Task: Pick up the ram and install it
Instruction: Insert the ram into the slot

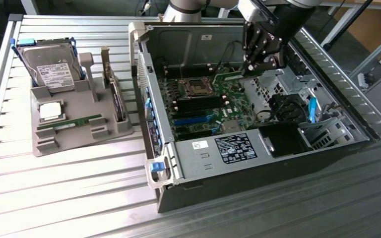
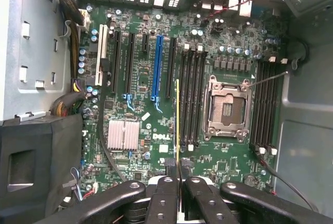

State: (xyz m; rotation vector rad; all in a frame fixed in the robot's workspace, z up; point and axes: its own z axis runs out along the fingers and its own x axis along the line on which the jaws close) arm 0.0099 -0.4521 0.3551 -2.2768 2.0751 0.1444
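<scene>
My gripper (image 1: 252,68) hangs inside the open computer case (image 1: 177,163), over the motherboard (image 1: 210,104). It is shut on the ram (image 1: 229,77), a thin green stick that juts out from the fingers toward the exterior view's left. In the wrist view the ram (image 2: 177,120) appears edge-on as a thin yellow-green line rising from between the black fingers (image 2: 166,198) of the gripper (image 2: 178,180). It hovers along the outer edge of the row of black memory slots (image 2: 192,99) beside the empty CPU socket (image 2: 229,107).
A grey holder (image 1: 78,136) at the exterior view's left carries a hard drive (image 1: 50,67), a square silver chip (image 1: 50,110) and another green stick (image 1: 68,124). In the case are a silver heatsink (image 1: 194,105), a labelled power supply (image 1: 233,147), blue expansion slots (image 2: 157,68) and cables (image 2: 70,99).
</scene>
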